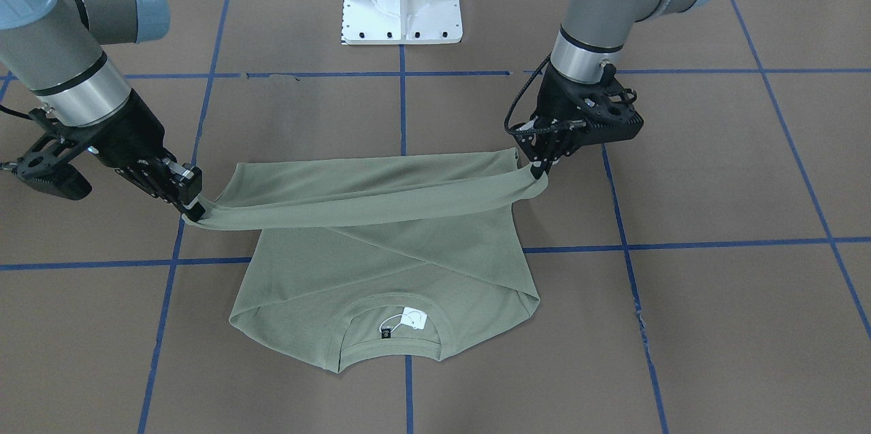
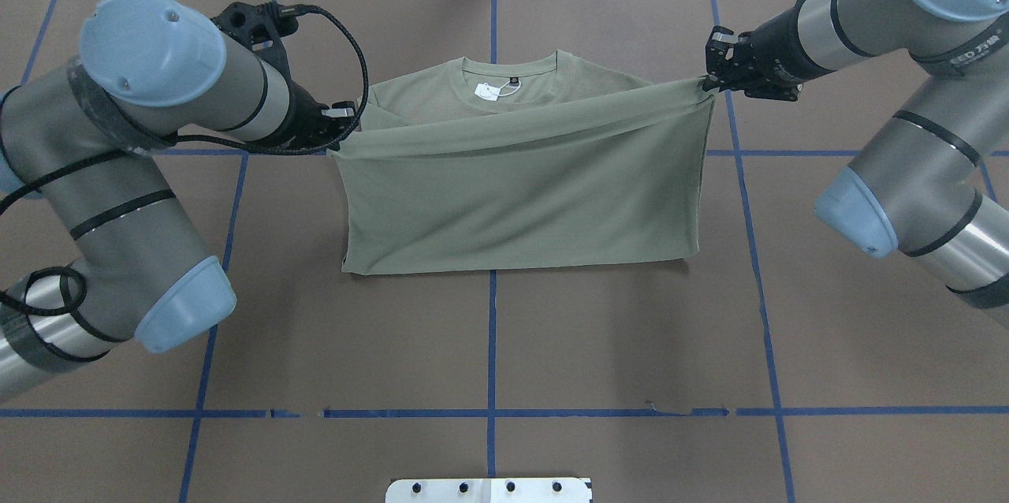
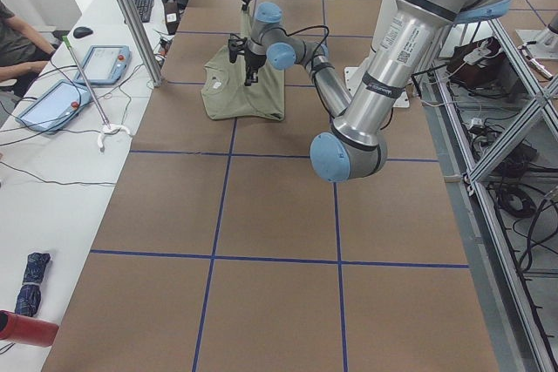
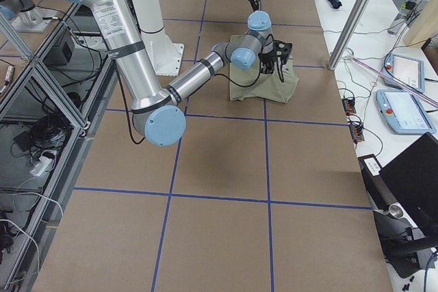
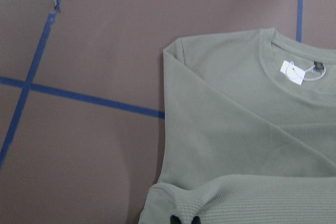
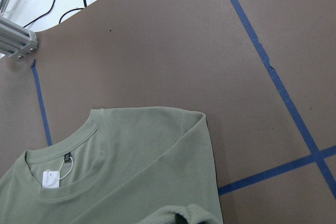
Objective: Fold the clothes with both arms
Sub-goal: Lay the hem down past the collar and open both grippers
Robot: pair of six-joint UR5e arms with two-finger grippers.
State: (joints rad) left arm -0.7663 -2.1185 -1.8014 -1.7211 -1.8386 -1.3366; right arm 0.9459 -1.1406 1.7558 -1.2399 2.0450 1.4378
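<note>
My counter (image 2: 552,345) is brown, gridded with blue tape lines (image 2: 491,329). Beside it, a white desk (image 3: 52,206) carries a tablet (image 3: 48,104) and a keyboard (image 3: 140,2), by an aluminium post (image 3: 131,15).

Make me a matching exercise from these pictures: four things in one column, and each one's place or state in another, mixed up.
1. left tool
2. hang tag
3. pedestal
4. shirt

a. white metal, touching nothing else
b. lies inside the neckline
c. shut on a lifted corner
d. olive green, one edge raised

Pairs: 1-c, 2-b, 3-a, 4-d.
</note>
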